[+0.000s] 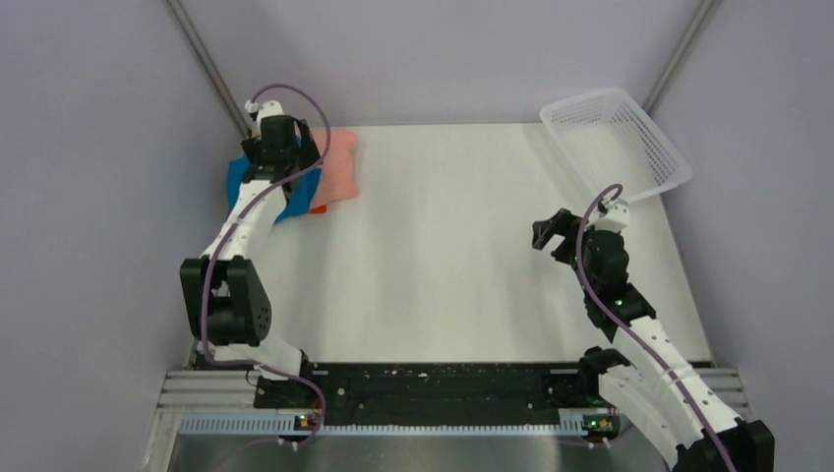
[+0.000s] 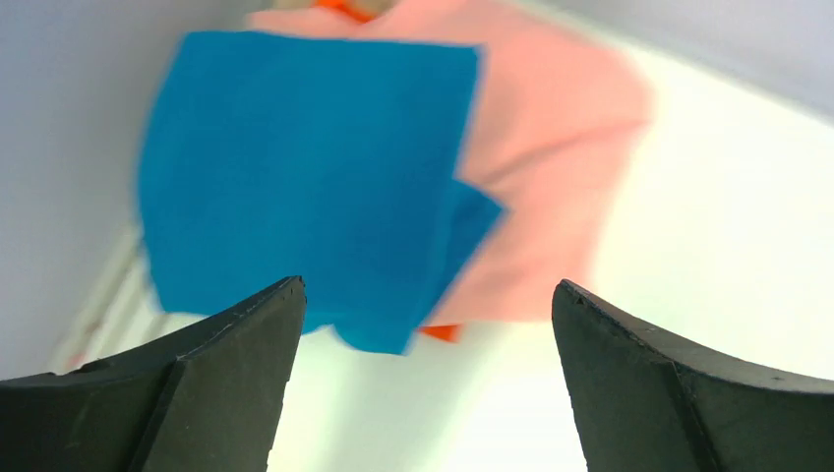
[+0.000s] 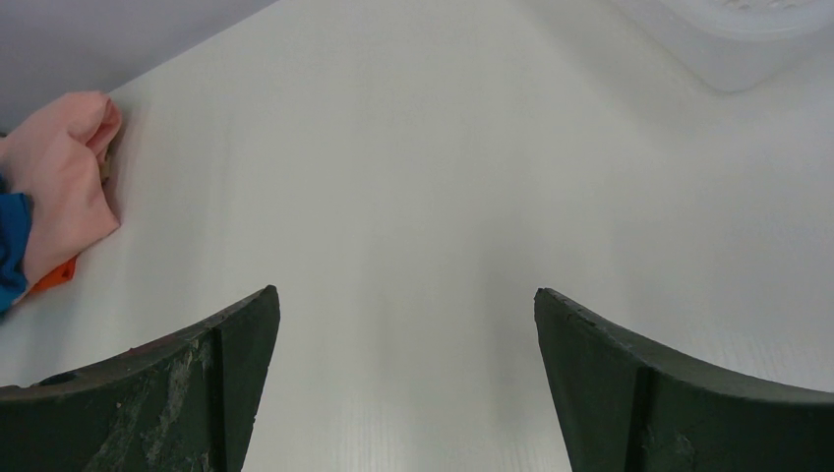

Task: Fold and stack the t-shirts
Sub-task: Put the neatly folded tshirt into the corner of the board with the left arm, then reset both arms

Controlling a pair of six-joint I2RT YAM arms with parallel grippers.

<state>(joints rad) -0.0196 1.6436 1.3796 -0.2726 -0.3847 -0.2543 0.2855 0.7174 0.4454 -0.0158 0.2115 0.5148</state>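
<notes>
The t-shirts lie folded in one stack at the table's far left. The bright blue shirt point(image 1: 236, 184) is on top, over the salmon-pink shirt point(image 1: 340, 165), and only a sliver of the orange shirt point(image 1: 317, 207) shows underneath. My left gripper point(image 1: 290, 169) hovers over the stack, open and empty. In the left wrist view the blue shirt point(image 2: 305, 177), pink shirt point(image 2: 561, 138) and orange corner point(image 2: 443, 332) lie beyond my open left gripper point(image 2: 428, 285). My right gripper point(image 1: 553, 234) is open and empty over bare table at the right point(image 3: 404, 291).
A white mesh basket point(image 1: 629, 147) stands tilted at the far right corner and shows in the right wrist view point(image 3: 728, 39). The white table point(image 1: 443, 256) is walled at the left, back and right. The stack sits against the left wall.
</notes>
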